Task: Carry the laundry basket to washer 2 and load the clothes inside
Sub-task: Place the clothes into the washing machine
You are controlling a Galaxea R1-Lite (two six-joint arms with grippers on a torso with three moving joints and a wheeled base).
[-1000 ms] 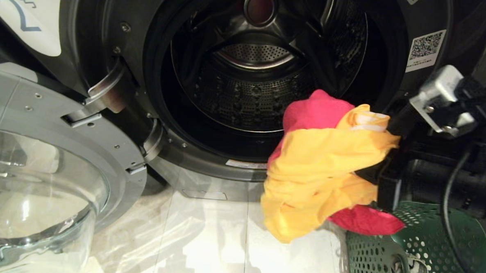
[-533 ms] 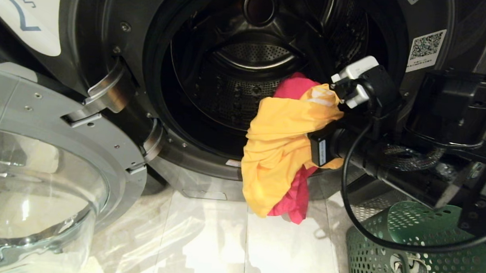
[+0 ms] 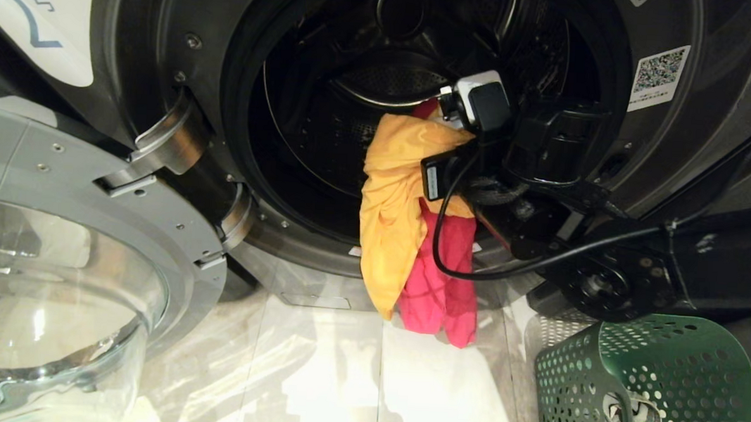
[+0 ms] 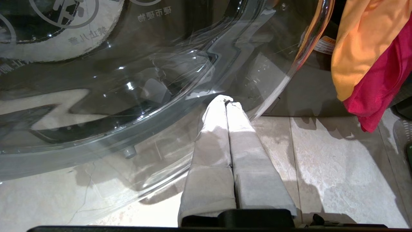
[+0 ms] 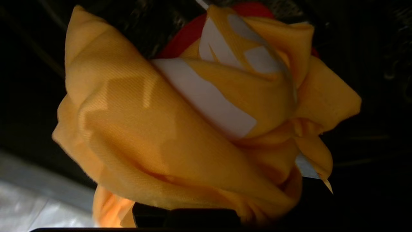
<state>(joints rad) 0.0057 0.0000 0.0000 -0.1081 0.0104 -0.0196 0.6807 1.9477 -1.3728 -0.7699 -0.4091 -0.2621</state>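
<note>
Washer 2 (image 3: 167, 37), dark grey with a blue "2" on its white label (image 3: 22, 18), stands with its drum (image 3: 329, 120) open. My right gripper (image 3: 436, 137) reaches into the drum mouth, shut on a bright yellow garment (image 3: 392, 199) bunched with a pink-red garment (image 3: 442, 284). Both hang over the door lip toward the floor. Yellow cloth (image 5: 161, 129) hides the fingers in the right wrist view. The green perforated laundry basket (image 3: 653, 375) stands on the floor at lower right. My left gripper (image 4: 226, 100) is shut and empty, low beside the glass door.
The round glass door (image 3: 64, 235) is swung open at the left, close to the left arm. A QR sticker (image 3: 657, 77) sits right of the drum. A pale patterned cloth (image 3: 632, 419) lies in the basket. Pale floor tiles (image 3: 343, 374) stretch between door and basket.
My right arm has swung left and up from above the basket into the drum mouth, carrying the yellow and pink-red garments. The left arm has stayed still.
</note>
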